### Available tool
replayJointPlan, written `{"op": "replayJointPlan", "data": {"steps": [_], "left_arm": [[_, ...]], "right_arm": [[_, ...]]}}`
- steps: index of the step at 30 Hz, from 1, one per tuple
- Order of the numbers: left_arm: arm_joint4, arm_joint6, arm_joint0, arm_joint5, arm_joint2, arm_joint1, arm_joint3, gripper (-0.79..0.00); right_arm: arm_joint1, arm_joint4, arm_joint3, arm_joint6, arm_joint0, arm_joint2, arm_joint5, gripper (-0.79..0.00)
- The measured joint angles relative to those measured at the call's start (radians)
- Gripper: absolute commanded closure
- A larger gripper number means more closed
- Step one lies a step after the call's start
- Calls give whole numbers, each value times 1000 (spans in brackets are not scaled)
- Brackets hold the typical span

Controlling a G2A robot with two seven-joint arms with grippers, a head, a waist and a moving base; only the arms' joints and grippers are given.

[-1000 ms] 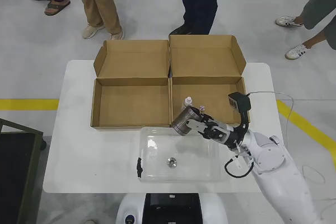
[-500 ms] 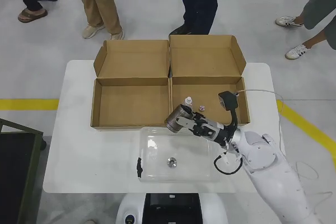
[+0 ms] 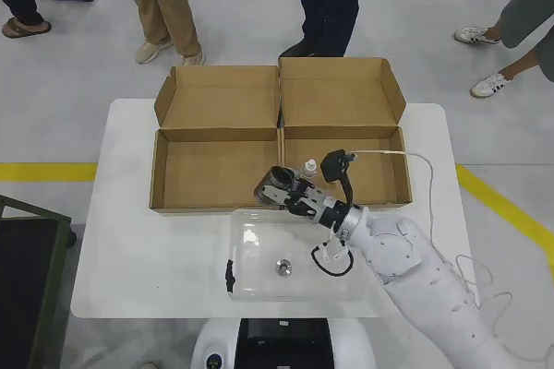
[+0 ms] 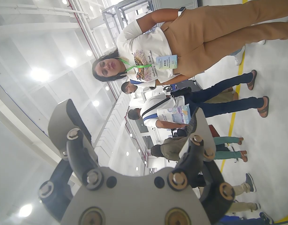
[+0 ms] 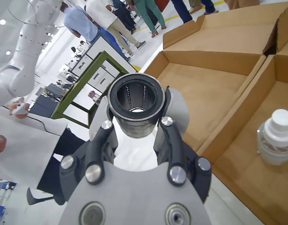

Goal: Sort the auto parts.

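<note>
one dark cylindrical bearing point(image 5: 136, 124) is clamped in the right gripper point(image 5: 137, 107), poised over the 5 o'clock corner of the left box point(image 3: 212, 175), probably to drop apart from the bottle point(image 3: 310, 168) in the right box point(image 3: 369, 180). the left gripper point(image 4: 131, 115) gapes wide, empty.

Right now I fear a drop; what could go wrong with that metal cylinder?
The metal cylinder in the right gripper hangs over a corner of the left box, beside the wall shared with the right box. Released here, it might clip cardboard and, being round, roll out.
</note>
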Motion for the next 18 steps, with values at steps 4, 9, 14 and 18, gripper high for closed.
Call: {"op": "replayJointPlan", "data": {"steps": [4, 9, 14, 18], "left_arm": [[0, 0, 0, 0, 0, 0, 0, -785], [0, 0, 0, 0, 0, 0, 0, -785], [0, 0, 0, 0, 0, 0, 0, -785], [0, 0, 0, 0, 0, 0, 0, -785]], "right_arm": [[-12, -115, -2, -13, 26, -43, 69, 0], [-27, -220, -7, -19, 58, -91, 140, 0], [-44, -321, -6, -10, 92, -140, 216, 0], [-59, -398, 6, 14, 121, -177, 276, 0]]}}
